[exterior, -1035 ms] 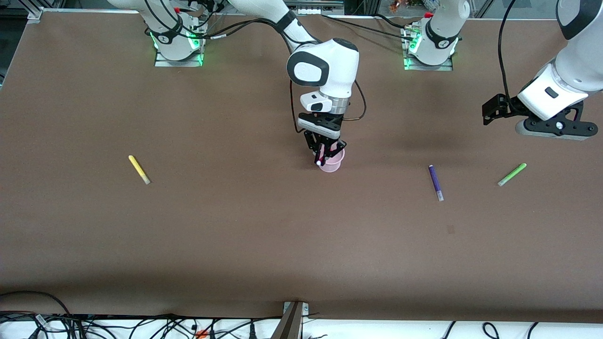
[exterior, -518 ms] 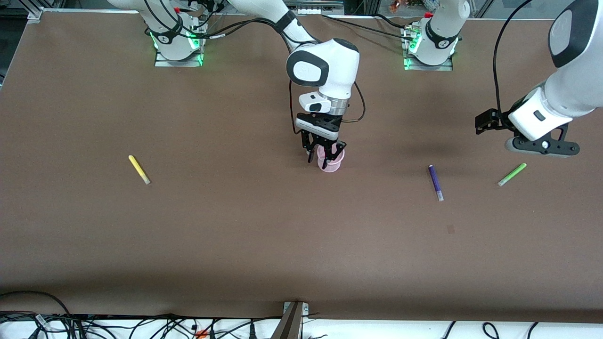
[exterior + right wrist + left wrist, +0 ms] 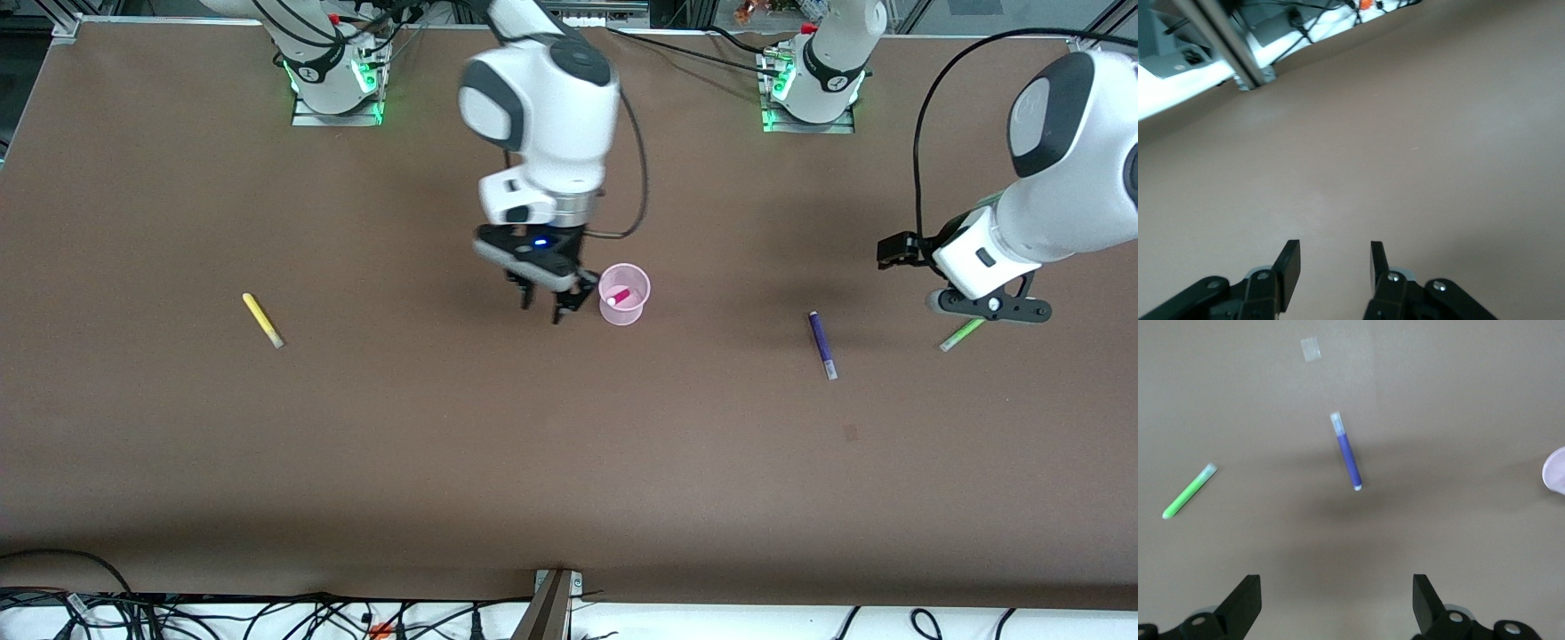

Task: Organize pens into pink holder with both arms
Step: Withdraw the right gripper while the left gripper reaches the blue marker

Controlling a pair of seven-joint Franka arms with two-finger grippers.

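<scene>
The pink holder [image 3: 624, 302] stands mid-table with the magenta-pink pen [image 3: 620, 295] leaning inside it. My right gripper [image 3: 544, 309] is open and empty, just beside the holder toward the right arm's end; its wrist view [image 3: 1335, 263] shows bare table and the metal post and cables at its edge. The yellow pen [image 3: 262, 320] lies toward the right arm's end. The purple pen [image 3: 821, 344] and the green pen [image 3: 962, 335] lie toward the left arm's end. My left gripper [image 3: 981, 311] hangs over the green pen's farther end, open wide and empty [image 3: 1337, 600]. Its wrist view shows the green pen [image 3: 1188, 492], the purple pen [image 3: 1347, 451] and the holder's rim [image 3: 1557, 470].
A small pale patch [image 3: 851, 433] marks the table nearer the camera than the purple pen; it also shows in the left wrist view [image 3: 1311, 349]. A metal post [image 3: 551, 604] and cables run along the near edge. The arm bases [image 3: 336, 84] stand along the farthest edge.
My right gripper opened, left the magenta-pink pen in the holder, and moved off toward the right arm's end. My left gripper came down over the green pen.
</scene>
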